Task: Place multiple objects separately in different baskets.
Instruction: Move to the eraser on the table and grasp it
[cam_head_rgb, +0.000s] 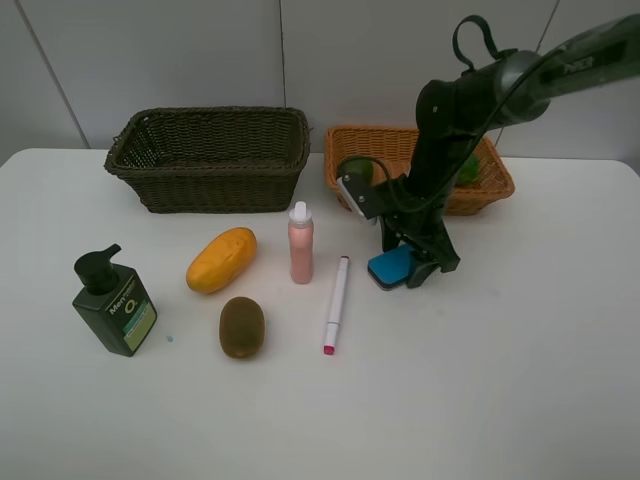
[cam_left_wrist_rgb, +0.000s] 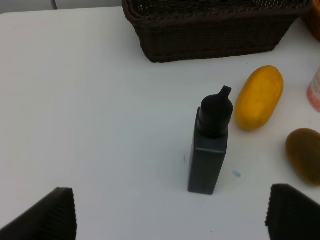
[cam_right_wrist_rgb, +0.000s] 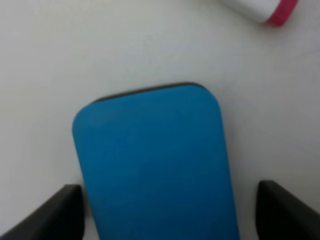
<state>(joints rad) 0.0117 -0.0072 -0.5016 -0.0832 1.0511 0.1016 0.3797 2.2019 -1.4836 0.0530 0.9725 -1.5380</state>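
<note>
The white counter carries everything. The right arm reaches down over it from the far right corner.

The dark basket stands at the back, deep and olive-brown. The tan basket, which is shallower, sits just beside the dark basket on its right.

The pump bottle stands upright well in front of the dark basket's left end. The mango lies in front of the dark basket's middle, and the kiwi lies further forward on the same line. The pink spray bottle stands upright in front of the dark basket's right corner. The marker lies in front of and right of that corner, with its pink end pointing away from the dark basket.

The blue eraser lies flat on the counter, further right of the dark basket than the marker. One green fruit and a second green fruit show in the tan basket (both partly hidden by the arm).

The right gripper has its jaws wide, straddling the blue eraser. Bare counter shows beside one finger, and the other finger is very close to the eraser; I cannot tell whether it touches.

The left gripper also has wide jaws and holds nothing. It is near the pump bottle, on the side away from the dark basket.
</note>
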